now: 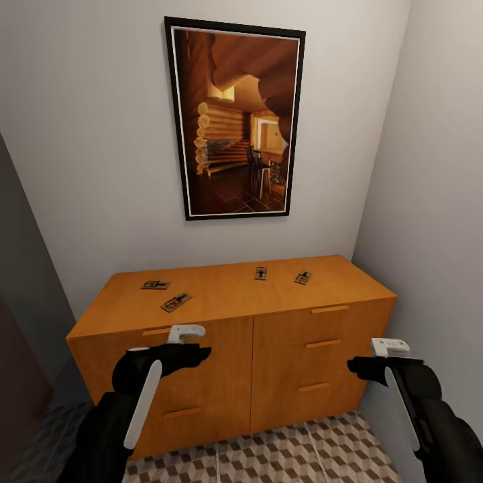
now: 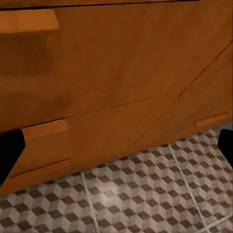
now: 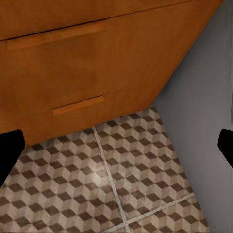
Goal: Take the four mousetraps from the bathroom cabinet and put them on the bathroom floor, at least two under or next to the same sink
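The orange-brown cabinet [image 1: 221, 349] stands against the wall ahead. Several mousetraps lie flat on its top: two near the left end [image 1: 155, 284] [image 1: 176, 302] and two right of the middle [image 1: 261, 273] [image 1: 302, 277]. My left gripper [image 1: 201, 352] hovers in front of the left drawer fronts, below the top. My right gripper [image 1: 354, 365] hangs by the cabinet's right front corner. In the wrist views each gripper's black fingertips [image 2: 9, 150] [image 3: 9, 150] sit far apart with nothing between them, so both are open. The cube-patterned bathroom floor [image 1: 288, 456] shows below. The bathroom sink is out of view.
A framed picture [image 1: 235, 121] hangs on the wall above the cabinet. A grey wall [image 1: 436, 201] closes in tight on the right, and a dark surface [image 1: 20, 302] on the left. Drawer handles [image 3: 77, 105] stick out from the cabinet front.
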{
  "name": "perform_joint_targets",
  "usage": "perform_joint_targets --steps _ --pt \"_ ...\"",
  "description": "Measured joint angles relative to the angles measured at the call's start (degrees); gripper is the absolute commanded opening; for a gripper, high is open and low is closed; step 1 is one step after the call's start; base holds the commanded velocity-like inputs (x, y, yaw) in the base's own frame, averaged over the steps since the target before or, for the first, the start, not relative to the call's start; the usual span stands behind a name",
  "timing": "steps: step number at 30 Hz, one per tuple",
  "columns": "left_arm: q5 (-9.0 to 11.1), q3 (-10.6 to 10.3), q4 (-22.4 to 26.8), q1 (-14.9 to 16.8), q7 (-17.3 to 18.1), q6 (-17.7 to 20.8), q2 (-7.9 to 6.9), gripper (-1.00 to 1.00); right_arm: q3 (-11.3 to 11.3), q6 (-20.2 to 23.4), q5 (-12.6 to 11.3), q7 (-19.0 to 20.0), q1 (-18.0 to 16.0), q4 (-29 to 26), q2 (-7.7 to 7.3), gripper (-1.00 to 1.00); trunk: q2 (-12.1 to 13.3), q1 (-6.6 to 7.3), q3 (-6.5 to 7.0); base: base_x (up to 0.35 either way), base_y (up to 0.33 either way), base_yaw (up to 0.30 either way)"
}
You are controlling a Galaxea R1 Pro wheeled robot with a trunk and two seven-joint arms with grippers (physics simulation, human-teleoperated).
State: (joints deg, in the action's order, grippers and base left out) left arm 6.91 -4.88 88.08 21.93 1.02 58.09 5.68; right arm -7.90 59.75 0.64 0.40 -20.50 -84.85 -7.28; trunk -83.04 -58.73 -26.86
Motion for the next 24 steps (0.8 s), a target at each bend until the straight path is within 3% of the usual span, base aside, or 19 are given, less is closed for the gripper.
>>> perform_joint_targets --steps 5,9,17,24 --pt "0.20 -0.53 -0.04 4.35 0.09 0.98 2.22 1.00 -0.01 0.00 0.05 0.03 -4.70 -0.01 0.00 1.00 0.00 0.00 0.01 0.000 0.000 0.000" --pt "0.33 -0.68 -0.05 7.90 0.14 1.29 3.16 1.00 0.03 0.00 0.05 0.03 -8.49 0.02 0.04 1.00 0.00 0.00 0.01 0.000 0.000 0.000" --pt "1.86 -0.76 -0.06 12.89 0.16 1.46 3.74 1.00 0.07 0.00 0.00 0.06 -13.90 0.06 0.08 1.00 0.00 0.00 0.00 0.000 0.000 0.000" --pt "5.62 -0.77 -0.10 17.02 0.17 1.50 3.74 1.00 0.09 0.00 -0.05 0.07 -19.15 0.07 0.09 1.00 0.00 0.00 0.00 0.000 0.000 0.000"
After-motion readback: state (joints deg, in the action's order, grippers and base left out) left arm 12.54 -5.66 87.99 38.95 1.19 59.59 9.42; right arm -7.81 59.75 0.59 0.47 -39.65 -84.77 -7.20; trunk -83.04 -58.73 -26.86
